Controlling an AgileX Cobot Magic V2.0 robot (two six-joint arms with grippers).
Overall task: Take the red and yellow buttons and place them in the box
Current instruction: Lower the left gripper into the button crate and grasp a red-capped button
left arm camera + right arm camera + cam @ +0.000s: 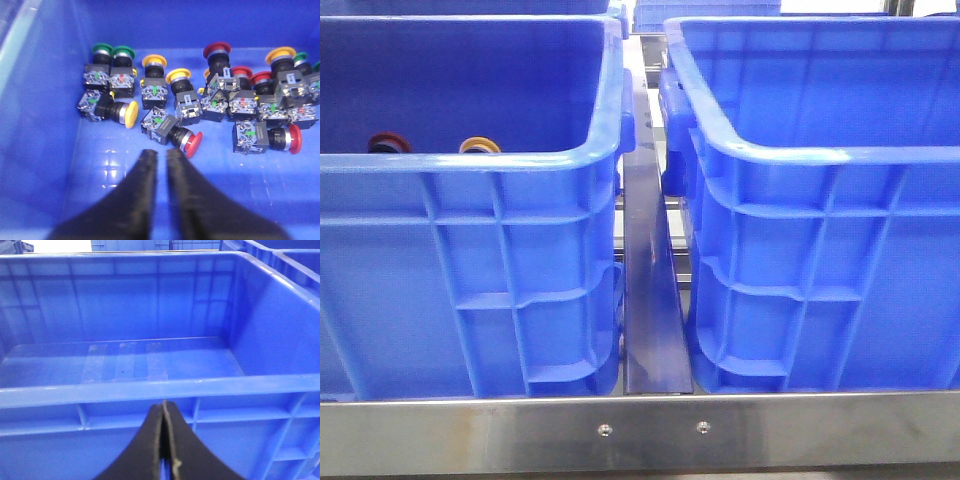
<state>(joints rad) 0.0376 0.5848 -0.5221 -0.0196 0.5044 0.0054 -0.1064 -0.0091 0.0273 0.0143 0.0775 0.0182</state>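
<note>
Many push buttons lie in a heap on the floor of the left blue crate [470, 165]. In the left wrist view, a red button [192, 142] lies on its side just beyond my left gripper [161, 152], whose fingers stand a narrow gap apart with nothing between them. A yellow button [130, 113] lies on its side further off. The front view shows only a red cap [388, 143] and a yellow cap [478, 146] over that crate's rim. The right box [820, 155] is empty. My right gripper [164, 405] is shut, outside the box's near wall [125, 392].
Green-capped buttons [102, 48] stand at the far end of the heap among more red and yellow ones. A narrow metal strip [655, 300] runs between the two crates. A steel rail [640, 430] edges the front. More blue crates stand behind.
</note>
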